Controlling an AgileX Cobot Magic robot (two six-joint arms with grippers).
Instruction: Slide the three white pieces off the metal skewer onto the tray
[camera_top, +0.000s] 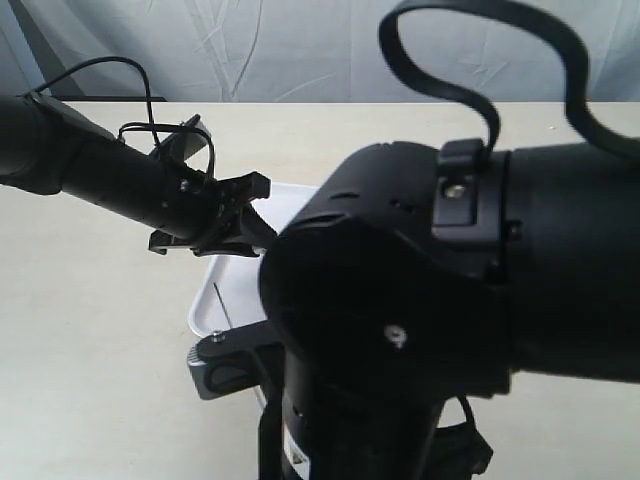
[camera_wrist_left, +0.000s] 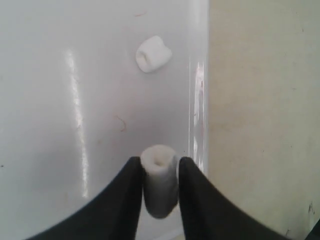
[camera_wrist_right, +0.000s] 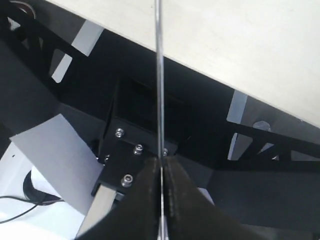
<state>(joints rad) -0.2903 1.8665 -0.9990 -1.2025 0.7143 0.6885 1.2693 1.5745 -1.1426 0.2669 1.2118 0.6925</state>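
My left gripper (camera_wrist_left: 160, 162) is opening around one white piece (camera_wrist_left: 160, 187), a small cylinder with a hole in its end, just above the tray (camera_wrist_left: 50, 125) near its rim. No rod shows through that piece. A second white piece (camera_wrist_left: 153, 53) lies loose on the tray. The third is out of view. My right gripper (camera_wrist_right: 161, 165) is shut on the metal skewer (camera_wrist_right: 159, 75), whose visible length is bare. In the exterior view the left gripper (camera_top: 245, 210) hovers over the tray (camera_top: 212, 300).
The right arm's black body (camera_top: 450, 300) fills most of the exterior view and hides much of the tray. Beige tabletop (camera_wrist_left: 265, 100) lies beside the tray's rim. Past the table's edge (camera_wrist_right: 240, 45) the right wrist view shows a black frame (camera_wrist_right: 130, 150).
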